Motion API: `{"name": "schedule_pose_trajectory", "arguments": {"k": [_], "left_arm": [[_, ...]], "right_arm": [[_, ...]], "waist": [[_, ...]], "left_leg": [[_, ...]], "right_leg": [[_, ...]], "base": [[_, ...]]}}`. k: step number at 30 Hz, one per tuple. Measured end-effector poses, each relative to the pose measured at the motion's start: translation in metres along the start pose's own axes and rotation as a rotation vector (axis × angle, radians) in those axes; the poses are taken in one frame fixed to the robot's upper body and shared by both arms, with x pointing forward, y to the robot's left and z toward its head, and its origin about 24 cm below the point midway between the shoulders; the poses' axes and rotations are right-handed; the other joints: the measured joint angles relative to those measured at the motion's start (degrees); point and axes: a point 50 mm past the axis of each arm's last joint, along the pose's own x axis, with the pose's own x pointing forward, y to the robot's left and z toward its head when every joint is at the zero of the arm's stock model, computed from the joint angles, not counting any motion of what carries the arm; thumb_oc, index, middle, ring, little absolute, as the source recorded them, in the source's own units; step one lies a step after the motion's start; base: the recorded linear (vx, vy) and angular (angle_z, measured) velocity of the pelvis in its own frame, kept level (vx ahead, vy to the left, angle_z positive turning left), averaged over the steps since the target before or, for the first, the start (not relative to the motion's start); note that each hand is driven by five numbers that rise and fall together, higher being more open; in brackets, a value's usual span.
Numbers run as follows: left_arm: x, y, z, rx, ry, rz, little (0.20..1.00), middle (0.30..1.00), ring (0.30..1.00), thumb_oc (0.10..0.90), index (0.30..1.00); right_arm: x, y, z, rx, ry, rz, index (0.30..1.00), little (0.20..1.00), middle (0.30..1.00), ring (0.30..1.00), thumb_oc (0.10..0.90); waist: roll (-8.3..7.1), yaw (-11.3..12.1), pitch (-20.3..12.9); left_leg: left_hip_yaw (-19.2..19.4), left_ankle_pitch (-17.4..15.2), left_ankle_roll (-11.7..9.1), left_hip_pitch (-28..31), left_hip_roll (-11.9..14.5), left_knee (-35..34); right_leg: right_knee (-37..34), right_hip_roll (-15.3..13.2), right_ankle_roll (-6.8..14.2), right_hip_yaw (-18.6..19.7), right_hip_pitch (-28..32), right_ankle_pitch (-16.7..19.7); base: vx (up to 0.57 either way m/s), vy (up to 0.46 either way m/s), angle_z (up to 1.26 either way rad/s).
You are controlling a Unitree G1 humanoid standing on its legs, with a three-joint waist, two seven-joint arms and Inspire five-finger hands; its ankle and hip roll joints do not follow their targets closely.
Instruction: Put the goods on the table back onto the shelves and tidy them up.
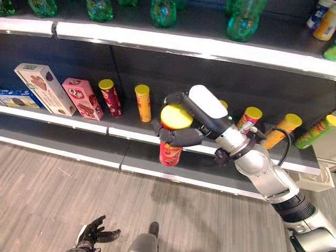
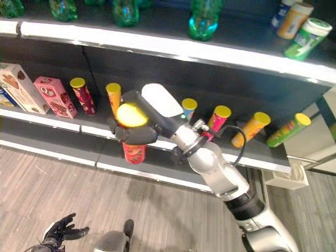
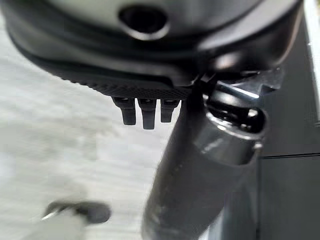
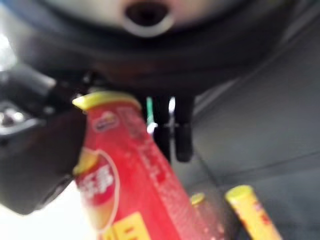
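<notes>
A red chip can (image 1: 170,153) with a yellow lid hangs upright in front of the middle shelf (image 1: 79,124), level with its front edge. My right hand (image 1: 195,116) is shut on the can's top, fingers and thumb curled round it just under the lid. The right wrist view has the same red can (image 4: 131,186) close up, between the thumb and the fingers (image 4: 183,138). My left hand (image 1: 93,233) hangs at my side with its fingers (image 3: 143,112) relaxed and nothing in it.
On the middle shelf stand a dark red can (image 1: 111,98) and a yellow can (image 1: 143,103) left of my hand. A pink can (image 1: 248,119), an orange can (image 1: 281,130) and a green can (image 1: 315,131) lean at the right. Boxes (image 1: 81,98) stand at the far left, green bottles (image 1: 164,13) above.
</notes>
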Motion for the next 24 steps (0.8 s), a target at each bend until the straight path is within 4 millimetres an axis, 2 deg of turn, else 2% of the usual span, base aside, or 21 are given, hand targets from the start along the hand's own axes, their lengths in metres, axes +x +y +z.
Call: {"name": "schedule_pose_trajectory", "arguments": {"k": [1, 2, 3, 5, 6, 9, 13, 15, 16, 17, 18, 20, 21, 22, 24], "left_arm": [[-0.001, 0.001, -0.002, -0.005, 0.008, 0.005, 0.9, 0.9, 0.9, 0.8, 0.9], [-0.003, 0.001, -0.011, -0.001, 0.037, 0.004, 0.9, 0.9, 0.9, 0.8, 0.9], [-0.005, -0.001, -0.015, 0.005, 0.047, -0.004, 0.9, 0.9, 0.9, 0.8, 0.9], [-0.005, -0.01, -0.018, 0.01, 0.06, -0.029, 0.9, 0.9, 0.9, 0.8, 0.9], [-0.006, -0.014, -0.021, 0.024, 0.067, -0.042, 0.9, 0.9, 0.9, 0.8, 0.9], [-0.01, -0.027, -0.03, 0.011, 0.089, -0.071, 0.9, 0.9, 0.9, 0.8, 0.9], [-0.015, -0.027, -0.041, 0.01, 0.124, -0.069, 0.9, 0.9, 0.9, 0.8, 0.9], [-0.016, -0.025, -0.044, 0.013, 0.131, -0.054, 0.9, 0.9, 0.9, 0.8, 0.9], [-0.016, -0.025, -0.043, 0.013, 0.13, -0.05, 0.9, 0.9, 0.9, 0.8, 0.9], [-0.016, -0.025, -0.043, 0.014, 0.131, -0.049, 0.9, 0.9, 0.9, 0.8, 0.9], [-0.016, -0.026, -0.043, 0.013, 0.127, -0.051, 0.9, 0.9, 0.9, 0.8, 0.9], [-0.015, -0.028, -0.041, 0.01, 0.121, -0.057, 0.9, 0.9, 0.9, 0.8, 0.9], [-0.014, -0.029, -0.04, 0.01, 0.119, -0.059, 0.9, 0.9, 0.9, 0.8, 0.9], [-0.014, -0.029, -0.04, 0.01, 0.12, -0.059, 0.9, 0.9, 0.9, 0.8, 0.9], [-0.009, -0.037, -0.028, 0.029, 0.084, -0.087, 0.9, 0.9, 0.9, 0.8, 0.9]], "right_arm": [[0.0, 0.002, -0.003, 0.006, 0.016, -0.001, 0.3, 0.3, 0.3, 0.3, 0.4], [0.0, 0.003, -0.007, -0.001, 0.038, 0.004, 0.3, 0.3, 0.3, 0.3, 0.4], [-0.001, 0.001, -0.008, -0.023, 0.041, 0.006, 0.3, 0.3, 0.3, 0.3, 0.4], [-0.004, 0.001, -0.01, -0.046, 0.053, 0.008, 0.3, 0.3, 0.3, 0.3, 0.4], [-0.006, 0.001, -0.012, -0.05, 0.06, 0.012, 0.3, 0.3, 0.3, 0.3, 0.4], [-0.004, 0.002, -0.013, -0.064, 0.065, 0.007, 0.3, 0.3, 0.3, 0.3, 0.4], [-0.004, 0.005, -0.016, -0.069, 0.08, 0.01, 0.3, 0.3, 0.3, 0.3, 0.4], [-0.006, 0.011, -0.031, -0.059, 0.149, 0.022, 0.3, 0.3, 0.3, 0.3, 0.4], [-0.008, 0.013, -0.038, -0.058, 0.185, 0.03, 0.3, 0.3, 0.3, 0.3, 0.4], [-0.01, 0.016, -0.044, -0.06, 0.212, 0.038, 0.3, 0.3, 0.3, 0.3, 0.4], [-0.012, 0.018, -0.048, -0.065, 0.232, 0.039, 0.3, 0.3, 0.3, 0.3, 0.4], [-0.015, 0.02, -0.059, -0.08, 0.284, 0.04, 0.3, 0.3, 0.3, 0.3, 0.4], [-0.017, 0.02, -0.067, -0.088, 0.32, 0.031, 0.3, 0.3, 0.3, 0.3, 0.4], [-0.019, 0.021, -0.073, -0.089, 0.352, 0.03, 0.3, 0.3, 0.3, 0.3, 0.4], [-0.014, 0.006, -0.08, -0.126, 0.381, -0.049, 0.3, 0.3, 0.3, 0.3, 0.4]], "waist": [[0.0, 0.0, 0.0], [-0.78, -0.3, -0.4], [-1.18, -0.4, -0.7], [-1.24, -1.4, -0.8], [-1.19, -1.3, -0.7], [-1.12, -0.1, -0.8], [-0.72, 0.6, -0.7], [-0.68, 0.8, -0.7], [-0.73, 0.9, -0.7], [-0.82, 1.2, -0.7], [-0.67, 1.0, -0.6], [0.23, 0.6, 0.4], [0.33, 0.5, 1.5], [0.38, 0.6, 1.7], [0.98, 0.6, 4.4]], "left_leg": [[0.5, 0.4, 0.4, 1.7, -0.1, -1.8], [1.4, 0.9, 0.4, 3.0, -1.8, -3.0], [0.9, 0.5, 0.4, 3.2, -2.9, -3.5], [-0.4, 0.8, 0.0, 3.0, -4.1, -4.2], [-0.4, 0.7, -0.1, 2.7, -4.5, -4.3], [0.3, 0.6, 0.4, 2.5, -5.9, -4.3], [-0.1, 1.0, 0.9, 0.7, -6.0, -4.2], [-0.8, 1.0, 1.0, -0.1, -6.0, -4.2], [-1.0, 1.0, 1.0, -0.7, -6.1, -4.2], [-1.3, 1.1, 0.8, -1.2, -6.1, -4.2], [-1.7, 1.4, 0.4, -1.6, -5.9, -4.2], [-2.4, 1.6, -1.2, -2.7, -4.3, -4.3], [-2.5, 1.6, -2.0, -2.9, -3.4, -4.4], [-2.5, 1.6, -2.2, -3.4, -2.8, -4.4], [-3.0, 2.4, -3.3, -5.9, -2.0, -4.4]], "right_leg": [[0.4, 2.8, 0.5, -0.4, -0.7, -2.4], [0.2, 5.7, -2.2, -4.2, -1.5, -4.0], [-1.1, 7.1, -2.9, -4.1, -2.7, -4.3], [-5.7, 11.4, -3.8, -2.0, -4.4, -4.1], [-8.0, 12.7, -3.9, 1.7, -4.3, -3.6], [-13.2, 11.2, -5.2, 3.1, -3.4, -2.3], [-18.6, 9.7, -3.2, 2.4, -0.6, -0.3], [-22.6, 9.6, -2.3, 2.2, 3.0, 1.8], [-24.5, 9.7, -2.3, 1.9, 4.7, 4.1], [-26.2, 9.9, -1.9, 0.9, 6.3, 5.8], [-27.5, 10.3, -1.9, 0.2, 6.8, 5.8], [-28.6, 12.2, -2.5, -0.8, 6.6, 6.0], [-28.6, 13.1, -3.5, -0.9, 6.4, 5.7], [-28.6, 13.7, -3.7, -0.9, 5.9, 5.6], [-28.6, 14.5, -4.6, -1.0, 3.5, 6.0]], "base": [[-0.03, 0.093, -0.26], [0.0, 0.036, -0.15], [0.03, 0.052, 0.09], [0.05, 0.017, 0.35], [0.03, 0.006, 0.37], [0.01, -0.01, 0.04], [0.0, -0.01, 0.01], [0.02, -0.037, 0.13], [0.02, -0.047, 0.15], [0.01, -0.044, 0.16], [0.0, -0.043, 0.29], [0.0, -0.054, 0.18], [-0.01, -0.049, -0.02], [-0.04, -0.043, 0.0], [-0.08, -0.06, 0.02]]}}
